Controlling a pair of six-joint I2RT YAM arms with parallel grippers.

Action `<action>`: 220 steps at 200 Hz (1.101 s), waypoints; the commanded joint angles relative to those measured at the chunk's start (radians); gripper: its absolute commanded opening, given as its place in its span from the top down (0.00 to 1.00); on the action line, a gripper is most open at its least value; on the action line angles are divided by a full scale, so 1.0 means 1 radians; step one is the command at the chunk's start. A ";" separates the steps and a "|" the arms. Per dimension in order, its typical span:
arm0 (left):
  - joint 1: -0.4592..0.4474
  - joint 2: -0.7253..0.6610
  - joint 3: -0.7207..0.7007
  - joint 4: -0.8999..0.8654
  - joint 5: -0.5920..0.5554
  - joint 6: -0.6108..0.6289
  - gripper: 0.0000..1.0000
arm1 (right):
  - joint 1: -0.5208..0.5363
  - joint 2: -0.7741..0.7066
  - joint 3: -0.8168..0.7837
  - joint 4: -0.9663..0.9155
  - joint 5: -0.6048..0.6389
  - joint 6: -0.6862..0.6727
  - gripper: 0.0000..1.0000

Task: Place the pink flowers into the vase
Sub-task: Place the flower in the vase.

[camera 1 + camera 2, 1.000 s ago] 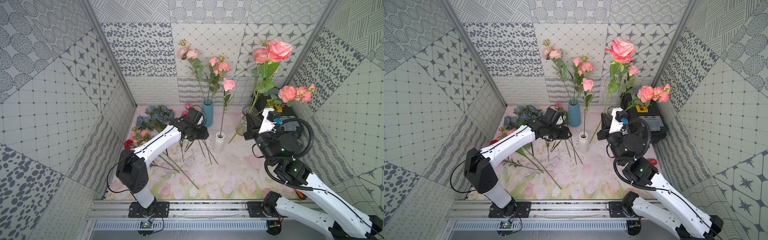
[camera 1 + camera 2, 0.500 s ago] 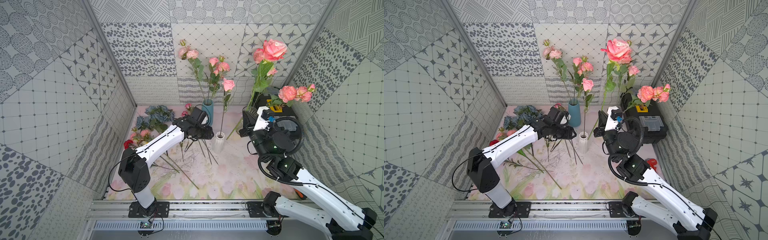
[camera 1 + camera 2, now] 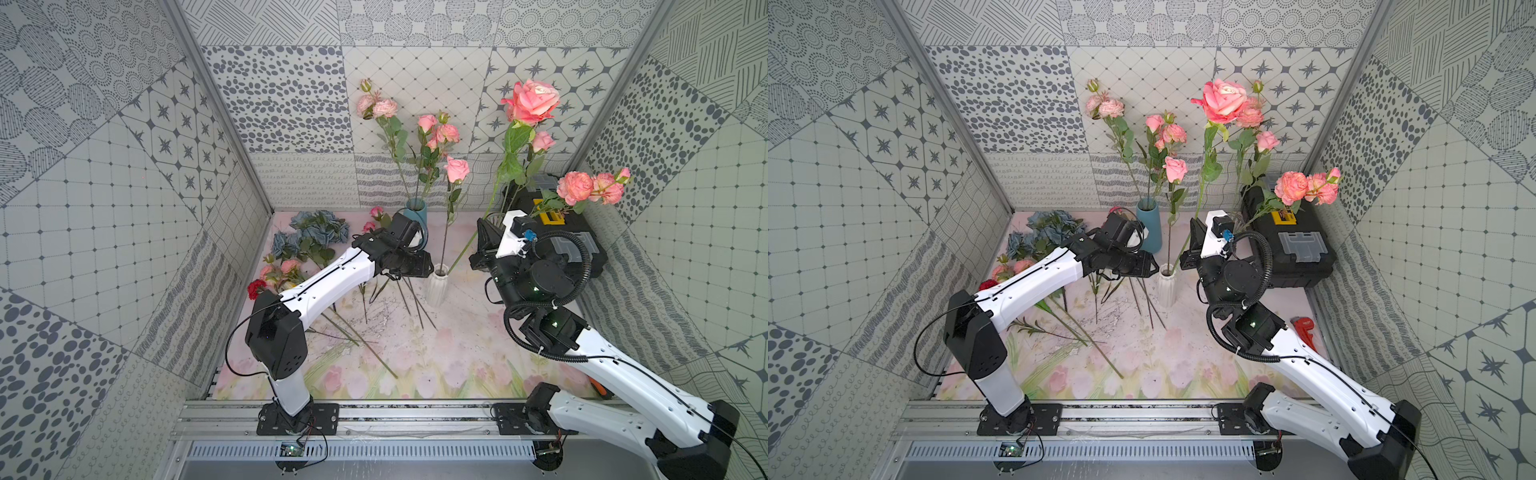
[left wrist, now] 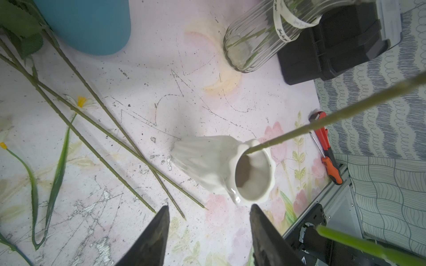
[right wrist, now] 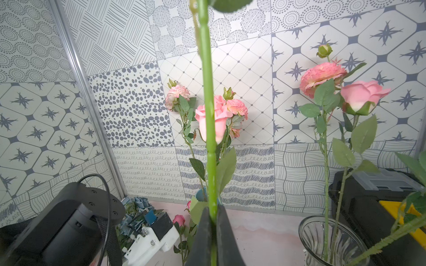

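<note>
The right end effector [image 5: 212, 216] is closed tight on the green stem of a pink rose [image 3: 532, 102], held nearly upright over the middle of the surface [image 3: 436, 357]. The lower end of the stem hangs just beside the mouth of the white vase [image 4: 207, 161], which holds one thin stem [image 4: 322, 121]. The left end effector [image 4: 208, 207] is half open and empty, near the vase. I think the stem end should first come over the free part of the mouth, then go straight down, and be released only when it sits inside.
</note>
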 commanded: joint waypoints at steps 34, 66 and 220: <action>-0.008 0.024 0.030 0.022 0.026 0.029 0.44 | -0.017 0.022 -0.016 0.101 0.024 0.003 1.00; -0.011 0.032 0.031 0.022 0.026 0.029 0.44 | -0.023 0.037 -0.021 0.112 0.021 0.014 1.00; -0.014 0.057 0.028 0.020 0.019 0.034 0.44 | -0.060 0.142 -0.117 0.252 0.031 0.080 1.00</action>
